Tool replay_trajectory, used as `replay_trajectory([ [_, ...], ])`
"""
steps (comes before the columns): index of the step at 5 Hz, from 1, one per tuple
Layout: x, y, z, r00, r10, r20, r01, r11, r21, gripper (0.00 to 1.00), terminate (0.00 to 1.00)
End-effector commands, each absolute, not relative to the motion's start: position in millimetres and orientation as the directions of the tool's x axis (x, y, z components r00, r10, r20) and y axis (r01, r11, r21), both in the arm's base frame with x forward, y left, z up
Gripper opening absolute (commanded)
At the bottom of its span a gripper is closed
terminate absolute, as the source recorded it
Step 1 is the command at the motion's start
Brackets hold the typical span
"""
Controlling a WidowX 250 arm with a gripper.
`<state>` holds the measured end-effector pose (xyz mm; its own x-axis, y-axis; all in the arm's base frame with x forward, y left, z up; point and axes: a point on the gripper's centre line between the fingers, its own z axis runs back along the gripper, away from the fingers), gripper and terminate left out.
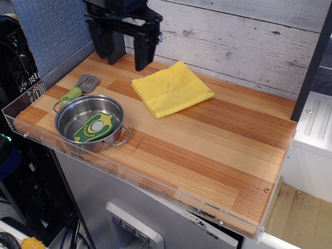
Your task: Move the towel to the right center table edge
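The towel (171,89) is a bright yellow folded square cloth with small dark specks. It lies flat near the back middle of the striped wood tabletop (207,150). My black gripper (124,54) hangs open and empty above the back left of the table, just left of the towel's far corner and not touching it. The right table edge (282,171) is the short side with a clear acrylic strip and screws. It lies well right of the towel.
A steel pot (91,122) stands at the front left with a green and yellow toy (94,127) inside. A spatula with a green handle (79,88) lies behind it. A white plank wall (233,36) backs the table. A dark post (314,62) stands at the right.
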<state>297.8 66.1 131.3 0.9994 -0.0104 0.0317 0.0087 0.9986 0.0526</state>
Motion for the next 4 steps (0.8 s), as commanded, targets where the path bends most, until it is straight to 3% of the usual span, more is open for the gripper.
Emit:
replay_trajectory([
  [1, 340, 77, 122, 0.991, -0.036, 0.129, 0.021, 0.993, 0.115, 1.00, 0.00],
  [4, 369, 90, 76, 0.996, 0.027, 0.089, -0.033, 0.997, 0.063, 1.00, 0.00],
])
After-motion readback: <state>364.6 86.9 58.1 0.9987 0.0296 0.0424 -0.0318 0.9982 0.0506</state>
